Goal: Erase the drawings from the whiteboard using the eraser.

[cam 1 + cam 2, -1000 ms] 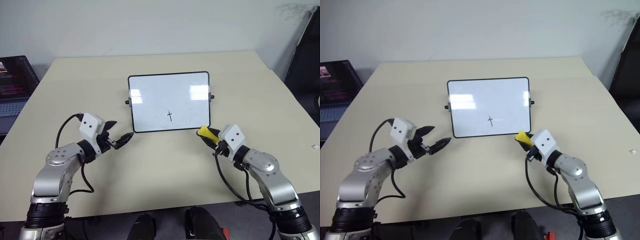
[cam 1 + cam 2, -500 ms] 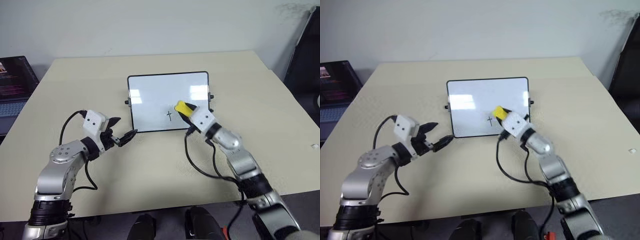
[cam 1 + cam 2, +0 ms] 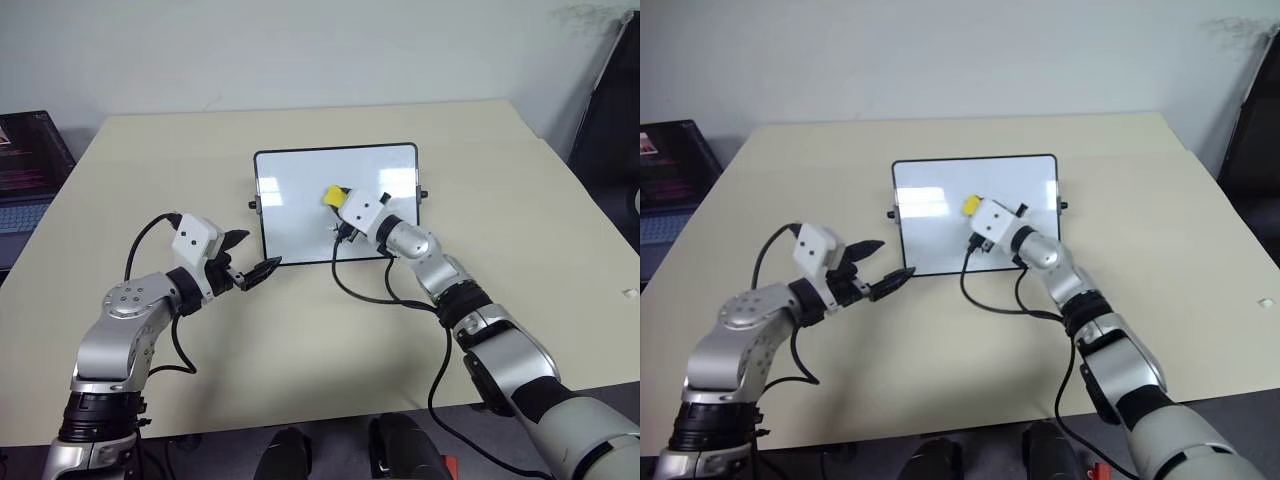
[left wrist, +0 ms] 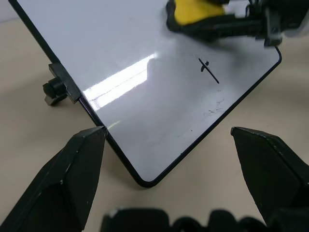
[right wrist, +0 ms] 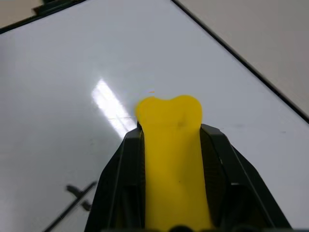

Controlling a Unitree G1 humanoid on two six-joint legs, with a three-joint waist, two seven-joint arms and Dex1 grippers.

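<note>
Eraser (image 5: 169,145) is clamped between the right gripper (image 3: 336,203) fingers, held over the whiteboard (image 3: 290,190) for wiping the drawings (image 4: 208,70). The left gripper (image 3: 252,272), fingers spread wide and empty, is kept at the board's near corner, probably for steadying it.

beige table (image 3: 300,340), whiteboard (image 3: 300,215) propped up near its middle

right gripper (image 3: 338,203) holding eraser (image 3: 332,195) over whiteboard (image 3: 300,200), beige table (image 3: 300,330)

No legible text or labels anywhere.
</note>
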